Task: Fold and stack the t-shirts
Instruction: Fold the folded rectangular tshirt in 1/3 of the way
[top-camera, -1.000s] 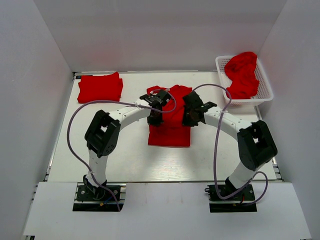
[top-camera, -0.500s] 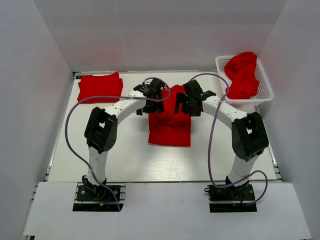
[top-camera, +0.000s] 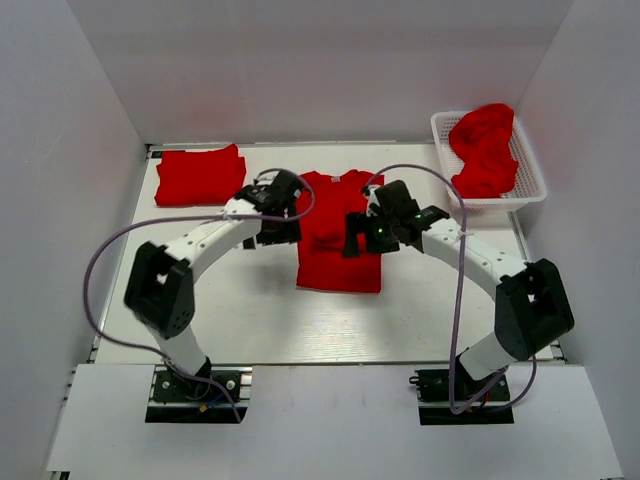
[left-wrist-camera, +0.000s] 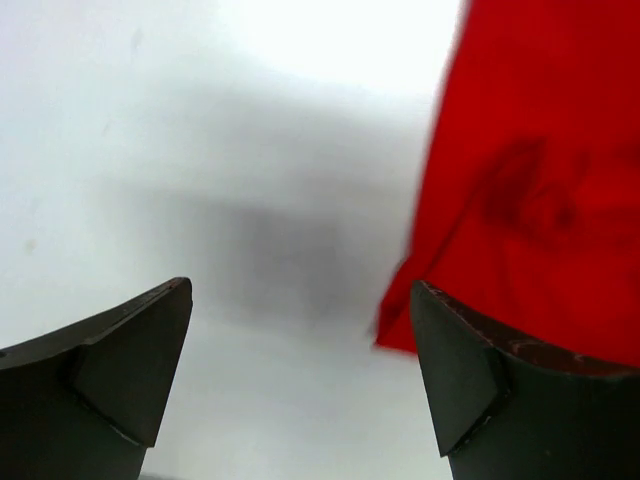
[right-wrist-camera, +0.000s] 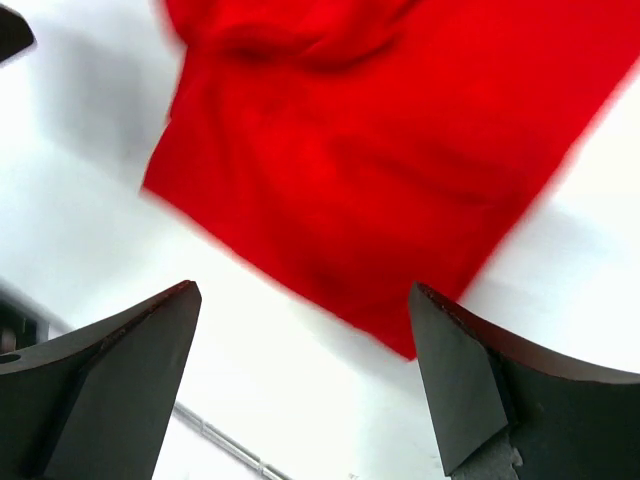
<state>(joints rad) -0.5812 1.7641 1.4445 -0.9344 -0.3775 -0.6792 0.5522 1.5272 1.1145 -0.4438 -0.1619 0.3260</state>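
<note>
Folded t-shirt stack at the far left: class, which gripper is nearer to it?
Left. The left gripper is just right of the stack, at the middle t-shirt's left edge; the right gripper is beyond, over that shirt's right side.

Matt red cloth t-shirts (top-camera: 338, 250) (soft, creased); glossy white table (top-camera: 250, 320).

T-shirt (left-wrist-camera: 540, 180) blurry, partly beyond left wrist view's edge.

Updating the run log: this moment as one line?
left jaws open | right jaws open | middle shirt part-folded | folded shirt far left | crumpled shirt in basket
</note>
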